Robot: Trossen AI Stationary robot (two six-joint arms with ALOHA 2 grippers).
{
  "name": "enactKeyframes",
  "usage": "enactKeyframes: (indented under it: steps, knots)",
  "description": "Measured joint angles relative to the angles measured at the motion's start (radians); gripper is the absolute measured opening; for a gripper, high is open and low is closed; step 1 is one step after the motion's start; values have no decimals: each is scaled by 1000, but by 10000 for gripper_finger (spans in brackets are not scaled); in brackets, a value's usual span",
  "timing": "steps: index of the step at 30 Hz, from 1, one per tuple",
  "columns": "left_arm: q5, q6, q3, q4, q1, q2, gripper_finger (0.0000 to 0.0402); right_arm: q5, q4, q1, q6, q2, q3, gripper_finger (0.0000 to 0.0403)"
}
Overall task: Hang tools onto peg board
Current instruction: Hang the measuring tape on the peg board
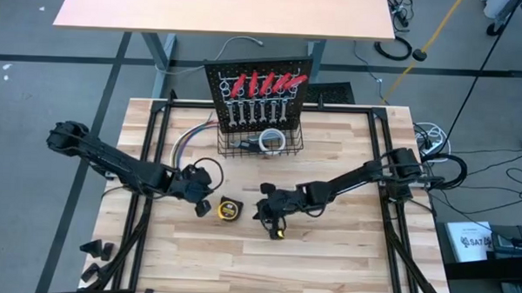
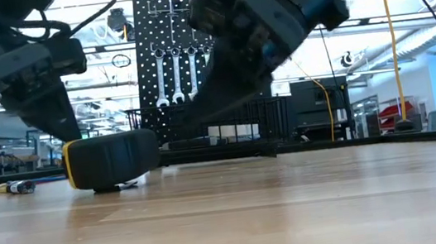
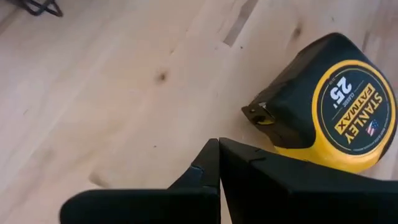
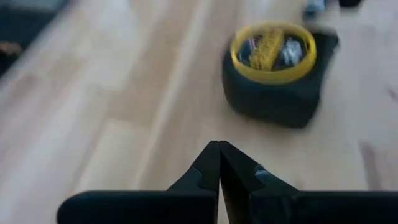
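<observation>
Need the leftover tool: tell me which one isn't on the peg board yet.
The yellow tape measure: it lies flat on the table, while the wrenches hang on the peg board.

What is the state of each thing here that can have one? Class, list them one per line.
Left end effector: shut, empty, beside the tape measure.
Right end effector: shut, empty, low over the table.
Tape measure: lying flat on the table, not hung.
Wrenches: hanging on the peg board.
Red-handled tools: hanging along the board's top.
Peg board: upright.
Tape roll: in the wire basket.
</observation>
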Motion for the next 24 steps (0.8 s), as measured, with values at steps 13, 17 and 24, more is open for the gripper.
enactKeyframes:
  steps: [13,17,24]
  knots:
    - [40,-30,0,156,-33,236,2,-64,196,-4,13,108,38,0]
    - [72,-30,1,242,-36,252,2,-82,178,-4,12,181,104,0]
    - [118,-53,1,314,-70,274,2,-50,36,-21,25,253,220,0]
